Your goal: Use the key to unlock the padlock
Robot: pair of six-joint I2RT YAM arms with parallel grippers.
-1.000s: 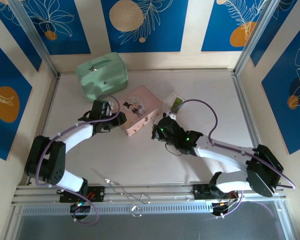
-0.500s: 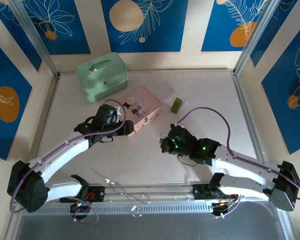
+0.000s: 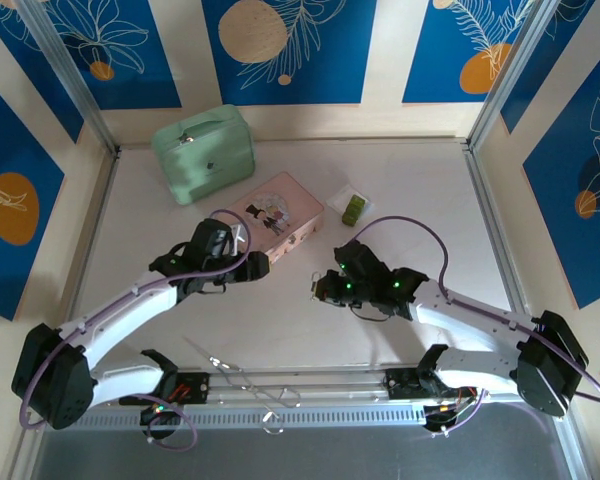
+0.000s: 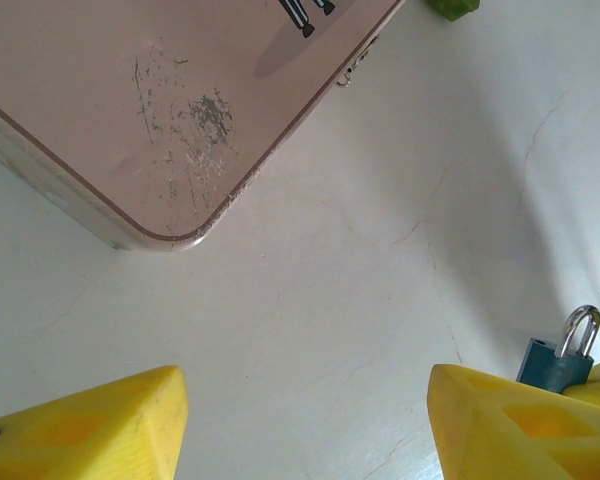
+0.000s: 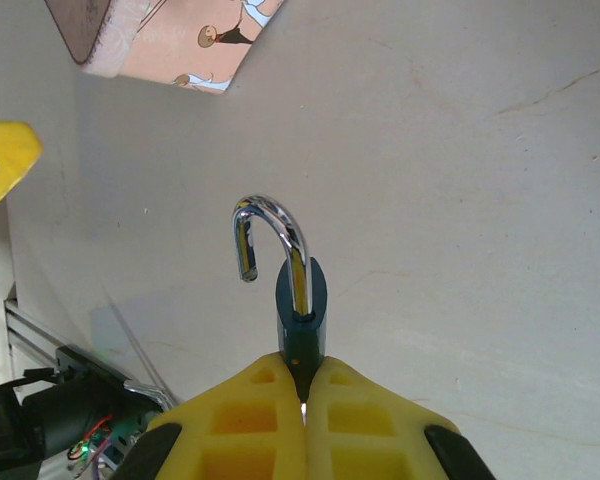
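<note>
Padlock (image 5: 301, 305) pinched in right gripper (image 5: 303, 390) over mid-table, near-right of pink tin (image 4: 100, 90); shackle end looks free. Left gripper (image 4: 305, 415) spread, empty. Next: right moves leftward and opens, check release.

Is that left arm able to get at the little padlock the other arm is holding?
Probably yes: the left gripper is open, and the padlock, pinched in the right gripper, sits close by with nothing between them.
</note>
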